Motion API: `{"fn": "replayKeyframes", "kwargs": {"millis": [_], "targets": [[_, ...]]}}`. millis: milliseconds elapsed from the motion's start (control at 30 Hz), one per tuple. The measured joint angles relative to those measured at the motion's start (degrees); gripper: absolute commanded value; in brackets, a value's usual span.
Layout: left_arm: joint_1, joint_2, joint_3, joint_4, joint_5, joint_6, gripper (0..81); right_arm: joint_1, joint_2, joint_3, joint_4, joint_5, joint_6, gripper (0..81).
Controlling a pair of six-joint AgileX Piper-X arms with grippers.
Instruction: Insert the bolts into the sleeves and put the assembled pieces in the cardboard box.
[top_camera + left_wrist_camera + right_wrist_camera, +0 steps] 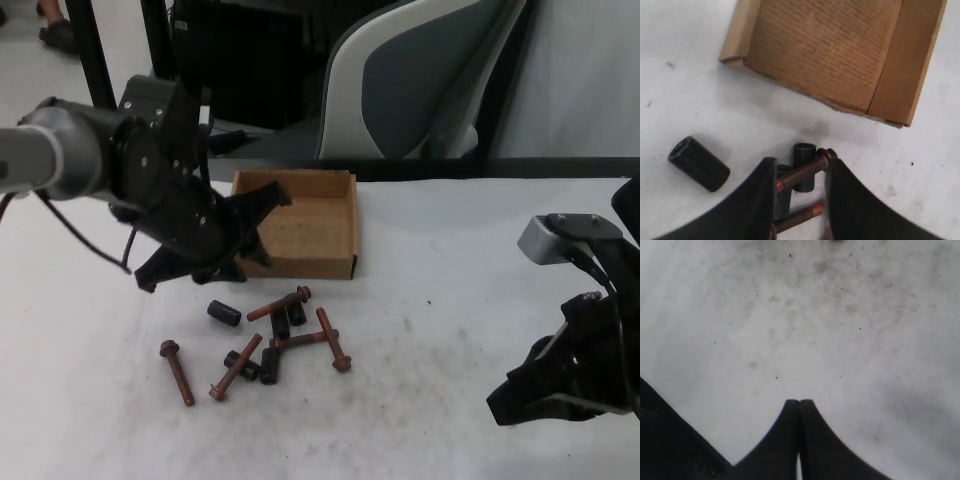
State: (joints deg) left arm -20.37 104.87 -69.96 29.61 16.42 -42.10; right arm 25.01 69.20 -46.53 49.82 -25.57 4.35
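Observation:
The cardboard box (305, 230) (830, 55) stands open at the back middle of the white bench, with nothing inside. In front of it lies a loose heap of several rust-coloured bolts (280, 305) and black sleeves (223, 313). My left gripper (258, 232) (800, 165) hangs open above the box's front left corner and the heap. Beneath its fingers I see a bolt (795, 176) lying across a sleeve (804, 150), and another sleeve (699, 164) lies apart. My right gripper (510, 400) (799, 402) is shut and holds nothing, low over bare bench at the front right.
One bolt (178, 372) lies alone at the heap's left. An office chair (420, 80) stands behind the bench's far edge, with black frame legs (95, 50) at the back left. The bench top (450, 290) between heap and right arm is bare.

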Motion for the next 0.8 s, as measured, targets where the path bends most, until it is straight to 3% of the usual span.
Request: {"fn": "replayKeyframes", "kwargs": {"millis": [533, 800], "targets": [[0.00, 1.70, -1.19, -9.80, 2.23, -1.65, 33.0, 0.00, 0.00, 0.00, 0.45, -0.07, -2.81, 0.2], [0.00, 3.75, -1.35, 1.42, -0.15, -12.13, 33.0, 0.00, 0.00, 0.00, 0.45, -0.07, -2.81, 0.2]]}}
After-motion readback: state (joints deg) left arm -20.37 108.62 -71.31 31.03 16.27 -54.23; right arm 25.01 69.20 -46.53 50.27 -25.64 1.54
